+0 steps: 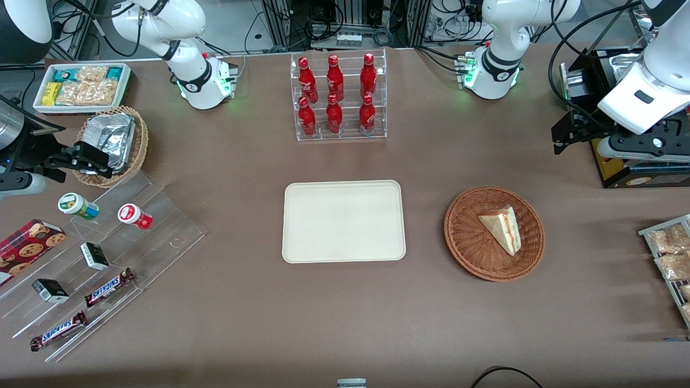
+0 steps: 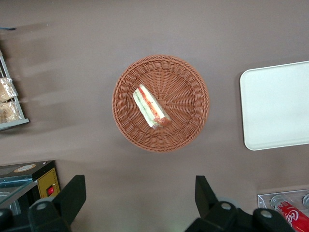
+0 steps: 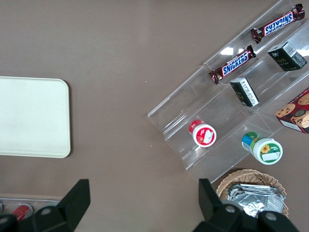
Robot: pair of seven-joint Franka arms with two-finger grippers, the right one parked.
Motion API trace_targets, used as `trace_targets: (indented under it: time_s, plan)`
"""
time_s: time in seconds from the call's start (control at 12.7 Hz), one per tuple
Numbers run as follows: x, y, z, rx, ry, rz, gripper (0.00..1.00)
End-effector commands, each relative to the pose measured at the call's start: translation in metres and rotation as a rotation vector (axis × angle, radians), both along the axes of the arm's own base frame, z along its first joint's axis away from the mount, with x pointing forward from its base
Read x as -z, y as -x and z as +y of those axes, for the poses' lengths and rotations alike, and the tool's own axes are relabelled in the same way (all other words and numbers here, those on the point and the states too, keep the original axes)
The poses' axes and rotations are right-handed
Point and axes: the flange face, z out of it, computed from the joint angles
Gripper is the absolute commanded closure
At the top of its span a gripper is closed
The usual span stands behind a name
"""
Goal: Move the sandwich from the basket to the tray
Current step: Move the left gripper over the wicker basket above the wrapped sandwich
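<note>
Sandwich (image 1: 502, 227): one, lying in the basket (image 1: 474, 253).
Tray (image 1: 344, 221): one, bare.
Gripper (image 2: 140, 198): fingers spread wide, raised above the table, farther from the front camera than the basket.

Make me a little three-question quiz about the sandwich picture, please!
1. True or false: the triangular layered sandwich lies in the round reddish-brown wicker basket.
2. What is on the flat cream rectangular tray? A) a bottle B) nothing C) the sandwich
3. Fill in: the working arm's hand is open and hangs above the table, not touching the ____.

Key: 1 true; 2 B; 3 sandwich.
</note>
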Motion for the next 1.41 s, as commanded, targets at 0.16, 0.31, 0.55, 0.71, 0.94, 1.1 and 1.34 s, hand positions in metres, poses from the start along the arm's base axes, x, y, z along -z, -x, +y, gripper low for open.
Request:
trace_targets:
  time_s: [0.16, 0.31, 0.55, 0.71, 0.94, 1.1, 1.34]
  plan:
    - [0.001, 0.002, 0.005, -0.023, -0.016, 0.011, 0.0]
    - [0.005, 0.001, 0.005, -0.023, -0.014, 0.018, 0.0]
    - [0.025, 0.0, 0.019, -0.045, -0.01, 0.055, 0.0]
    - [0.047, -0.002, 0.017, -0.044, -0.012, 0.071, 0.0]
    - [0.078, -0.002, 0.018, -0.043, -0.02, 0.089, 0.0]
    - [0.096, -0.002, 0.017, -0.043, -0.02, 0.099, 0.0]
    - [0.121, -0.004, 0.017, -0.055, -0.013, 0.089, 0.0]
